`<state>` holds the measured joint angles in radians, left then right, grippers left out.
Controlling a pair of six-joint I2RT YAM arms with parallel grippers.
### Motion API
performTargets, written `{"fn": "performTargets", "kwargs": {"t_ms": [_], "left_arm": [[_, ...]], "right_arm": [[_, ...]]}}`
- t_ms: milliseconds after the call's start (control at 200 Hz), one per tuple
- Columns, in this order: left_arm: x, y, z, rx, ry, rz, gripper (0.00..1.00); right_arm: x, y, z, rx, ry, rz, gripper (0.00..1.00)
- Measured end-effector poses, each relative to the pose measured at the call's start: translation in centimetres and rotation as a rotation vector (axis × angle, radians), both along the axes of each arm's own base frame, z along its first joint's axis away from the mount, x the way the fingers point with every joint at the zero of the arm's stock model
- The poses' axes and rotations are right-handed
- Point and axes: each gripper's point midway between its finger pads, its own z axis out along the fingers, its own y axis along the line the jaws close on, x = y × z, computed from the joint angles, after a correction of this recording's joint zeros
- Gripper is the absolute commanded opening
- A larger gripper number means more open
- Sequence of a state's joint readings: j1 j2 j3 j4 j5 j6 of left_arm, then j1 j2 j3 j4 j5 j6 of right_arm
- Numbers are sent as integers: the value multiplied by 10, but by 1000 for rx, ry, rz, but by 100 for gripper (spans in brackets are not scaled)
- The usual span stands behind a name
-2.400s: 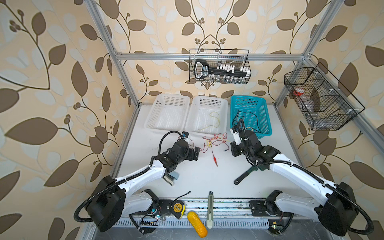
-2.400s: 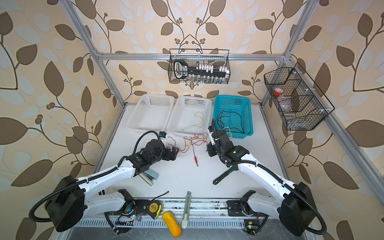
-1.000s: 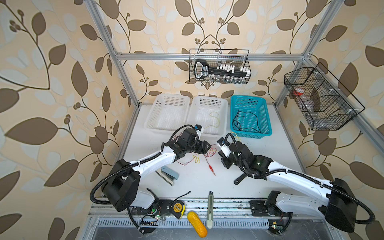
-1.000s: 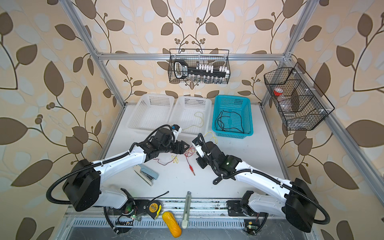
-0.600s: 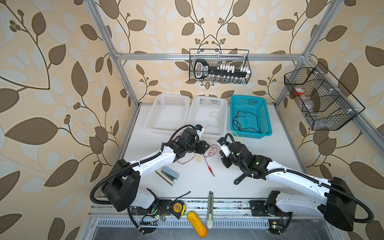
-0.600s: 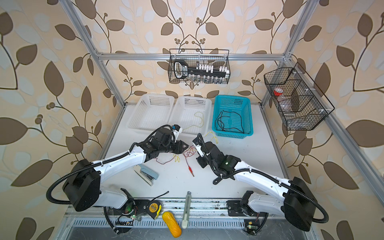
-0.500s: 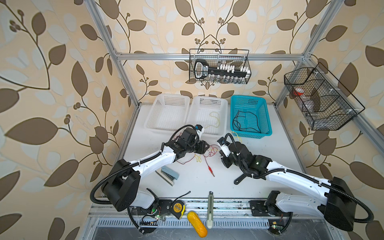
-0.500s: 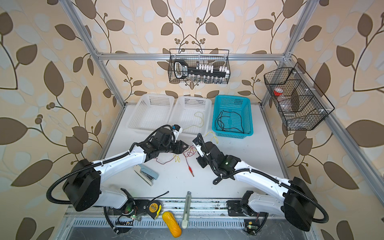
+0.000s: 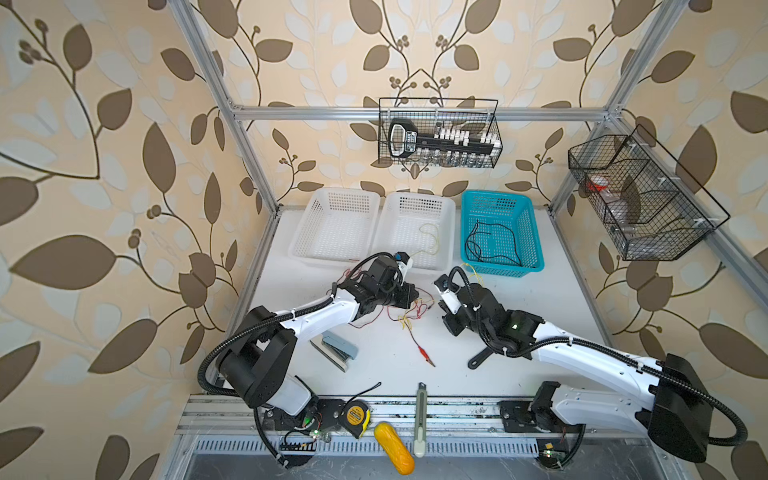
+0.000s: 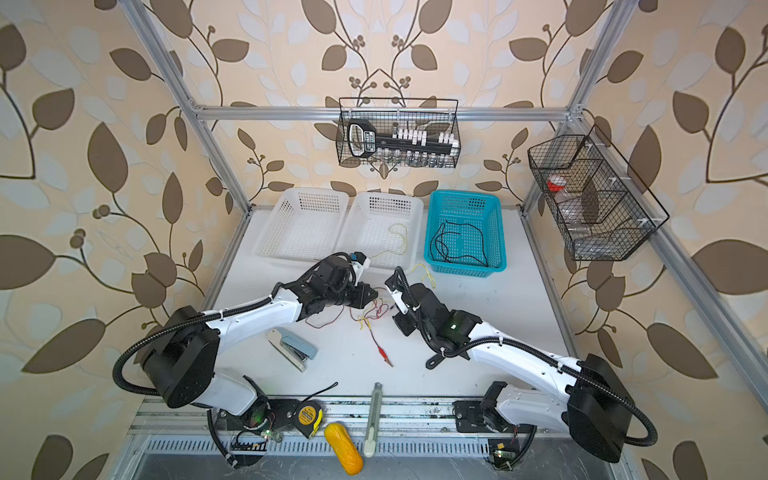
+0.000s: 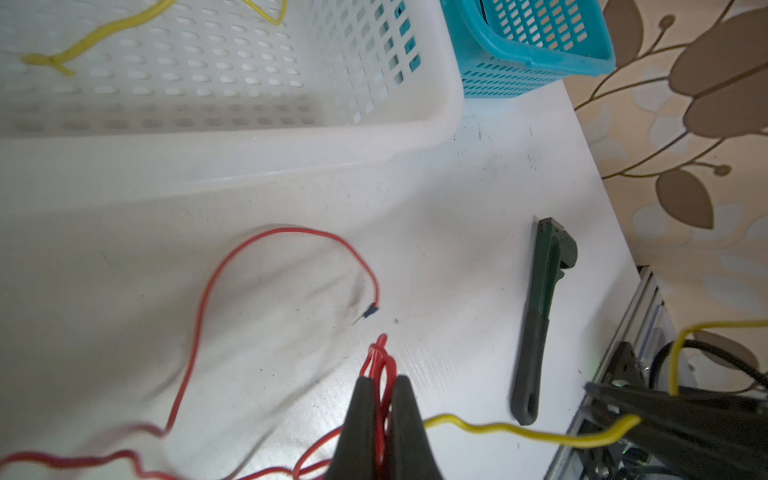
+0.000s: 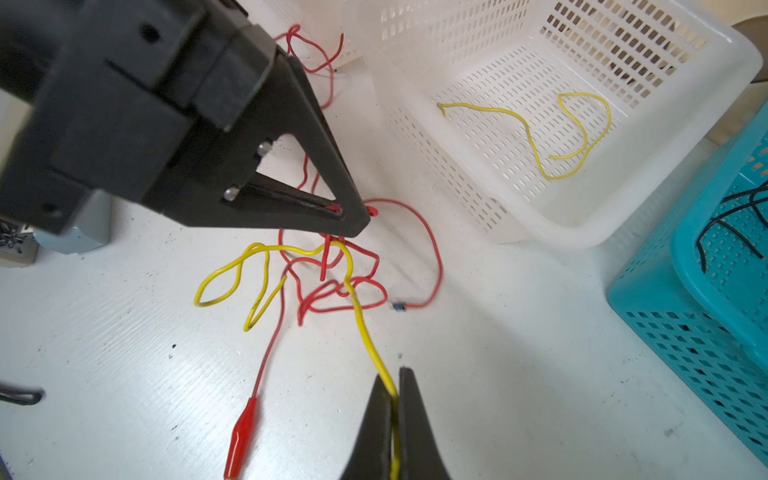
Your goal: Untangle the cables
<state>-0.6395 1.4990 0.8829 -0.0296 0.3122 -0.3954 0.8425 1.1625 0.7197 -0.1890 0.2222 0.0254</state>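
A white table (image 12: 519, 353) carries two white baskets (image 10: 299, 232) and one teal basket (image 10: 465, 268). Before them, a tangle (image 12: 332, 274) of cables lies between the grippers. The left gripper (image 11: 380, 380) is clamped on a red loop (image 11: 378, 361); the right gripper (image 12: 394, 384) is pinched on a yellow cable (image 12: 368, 332). The wires are judged light, limp and slick, best taken near the crossings. A second yellow (image 11: 95, 36) lies in a white basket, black cable (image 9: 468, 247) in the teal; the red strands cannot be counted.

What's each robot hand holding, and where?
Left gripper: jaws pinch a red cable at a folded loop. Right gripper: jaws pinch the yellow cable partway along.
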Motion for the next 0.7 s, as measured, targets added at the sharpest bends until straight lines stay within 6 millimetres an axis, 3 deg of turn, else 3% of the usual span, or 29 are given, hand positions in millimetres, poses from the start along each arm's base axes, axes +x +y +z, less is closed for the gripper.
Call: {"fn": "performTargets", "kwargs": {"t_ms": [320,545,700], "left_arm": [[6,8,-3,34,-20,44,0],[8,8,4,28,-48,52,0],[11,14,4,50,-62,76,0]], "right_arm": [[12,-18,-3,-45,-27,-120,0],[28,-51,-11,-30,18,-293,0],[40,-83,-4,21,15,-447,0]]}}
